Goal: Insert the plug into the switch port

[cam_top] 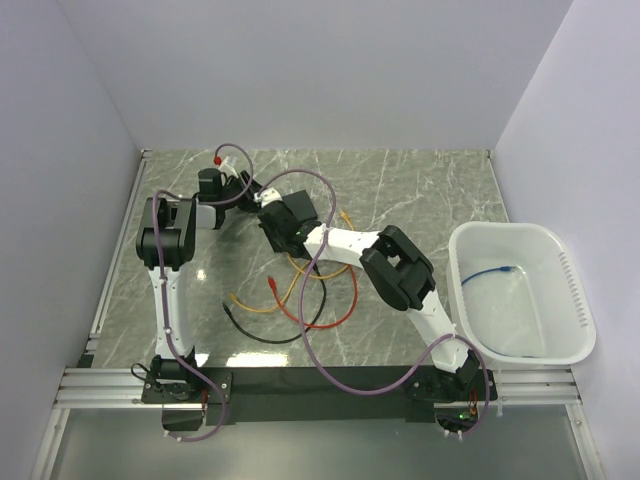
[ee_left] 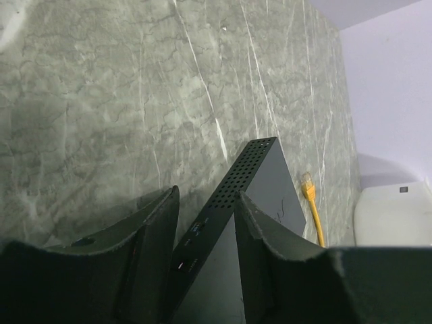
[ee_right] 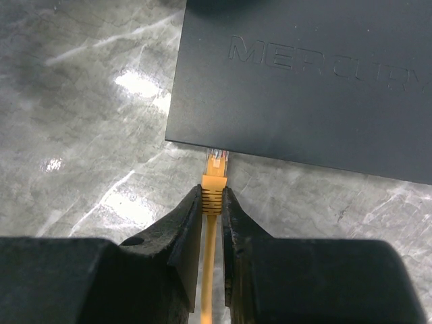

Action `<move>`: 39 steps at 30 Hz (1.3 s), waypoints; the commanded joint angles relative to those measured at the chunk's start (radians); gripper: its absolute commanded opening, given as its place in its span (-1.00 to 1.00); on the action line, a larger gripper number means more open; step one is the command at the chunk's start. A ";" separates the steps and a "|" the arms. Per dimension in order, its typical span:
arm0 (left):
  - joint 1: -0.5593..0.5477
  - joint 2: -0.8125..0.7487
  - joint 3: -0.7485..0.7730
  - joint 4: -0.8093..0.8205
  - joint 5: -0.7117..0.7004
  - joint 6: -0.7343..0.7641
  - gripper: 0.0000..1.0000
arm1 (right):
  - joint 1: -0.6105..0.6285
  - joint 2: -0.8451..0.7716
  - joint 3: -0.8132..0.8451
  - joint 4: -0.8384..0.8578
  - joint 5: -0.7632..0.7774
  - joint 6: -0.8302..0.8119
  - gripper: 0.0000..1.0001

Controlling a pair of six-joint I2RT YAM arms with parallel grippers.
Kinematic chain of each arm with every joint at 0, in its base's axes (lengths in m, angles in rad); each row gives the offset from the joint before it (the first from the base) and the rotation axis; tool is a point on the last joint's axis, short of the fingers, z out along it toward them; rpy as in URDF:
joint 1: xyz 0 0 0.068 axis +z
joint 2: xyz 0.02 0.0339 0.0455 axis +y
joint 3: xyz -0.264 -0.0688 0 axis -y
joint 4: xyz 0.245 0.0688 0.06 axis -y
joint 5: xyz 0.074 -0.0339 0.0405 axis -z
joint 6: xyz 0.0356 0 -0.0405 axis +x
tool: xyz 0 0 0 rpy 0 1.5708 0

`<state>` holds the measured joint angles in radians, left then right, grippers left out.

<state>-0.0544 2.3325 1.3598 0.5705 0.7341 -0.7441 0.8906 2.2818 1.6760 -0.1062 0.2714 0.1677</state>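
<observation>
Switch on worktop, back-left of centre. Left claw straddles one end of switch, one finger each side. Plug pinched between fingers of right claw, tip at switch's edge; its cable trails back between fingers. Second plug on worktop just beside switch. Loose cables tangled on worktop, between arms, nearer bases than switch. Tub at right edge of worktop, well apart from switch; one cable inside tub.

One switch, one tub, five cables
</observation>
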 commanded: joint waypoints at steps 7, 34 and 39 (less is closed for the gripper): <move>-0.093 -0.028 -0.149 -0.213 0.056 0.067 -0.14 | 0.002 -0.039 -0.016 0.146 -0.049 0.004 -1.00; -0.211 -0.140 -0.337 -0.165 0.021 0.195 -0.31 | -0.030 -0.076 0.159 0.146 -0.035 -0.160 -1.00; -0.211 -0.133 -0.343 -0.149 0.044 0.184 -0.32 | -0.041 -0.126 0.084 0.287 -0.060 -0.218 -1.00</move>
<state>-0.1390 2.1693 1.0969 0.6952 0.5587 -0.5575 0.8814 2.2242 1.6943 -0.3298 0.2035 0.0231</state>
